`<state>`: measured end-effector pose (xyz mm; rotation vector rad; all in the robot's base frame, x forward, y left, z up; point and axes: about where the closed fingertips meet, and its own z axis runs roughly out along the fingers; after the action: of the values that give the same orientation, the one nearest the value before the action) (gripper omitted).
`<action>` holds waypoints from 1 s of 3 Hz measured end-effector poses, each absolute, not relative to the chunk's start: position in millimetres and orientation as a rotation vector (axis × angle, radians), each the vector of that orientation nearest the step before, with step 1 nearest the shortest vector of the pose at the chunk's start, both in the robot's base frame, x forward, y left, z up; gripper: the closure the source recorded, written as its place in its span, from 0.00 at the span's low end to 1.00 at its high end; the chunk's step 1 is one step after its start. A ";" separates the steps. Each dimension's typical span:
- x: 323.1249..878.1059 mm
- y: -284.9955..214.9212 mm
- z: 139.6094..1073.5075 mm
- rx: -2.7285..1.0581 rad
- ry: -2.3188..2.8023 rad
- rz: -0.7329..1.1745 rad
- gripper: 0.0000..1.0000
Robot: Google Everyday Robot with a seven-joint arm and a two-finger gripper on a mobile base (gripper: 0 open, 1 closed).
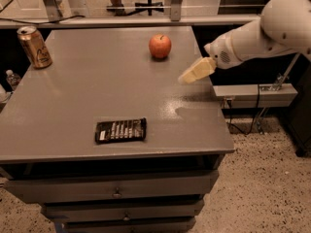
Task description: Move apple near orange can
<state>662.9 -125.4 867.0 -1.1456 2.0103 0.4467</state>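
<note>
We are looking down on a flat grey rectangular desk (73,91) with grey drawers (116,193) stacked beneath its front edge. The round red-orange apple (160,46) with a small dark stem is sitting near the far edge, somewhat right of the middle. The golden-orange metal drink can (34,46) with a silver top is standing upright at the far left corner, well apart from the apple. A flat black snack wrapper (120,130) is lying near the front edge, left of the middle. Our rounded white arm (257,33) is reaching in across the right edge, and its cream-coloured hand (196,72) is hovering just inside that edge, near the apple but apart from it. The hand is standing wide open.
</note>
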 end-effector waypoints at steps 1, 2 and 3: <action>690.3 -87.1 865.3 -1.102 1.952 0.527 0.00; 718.4 -53.6 864.8 -1.099 1.885 0.562 0.00; 746.1 -34.2 862.7 -1.090 1.840 0.575 0.00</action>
<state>746.1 -34.2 862.7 -1.0903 1.8398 0.5751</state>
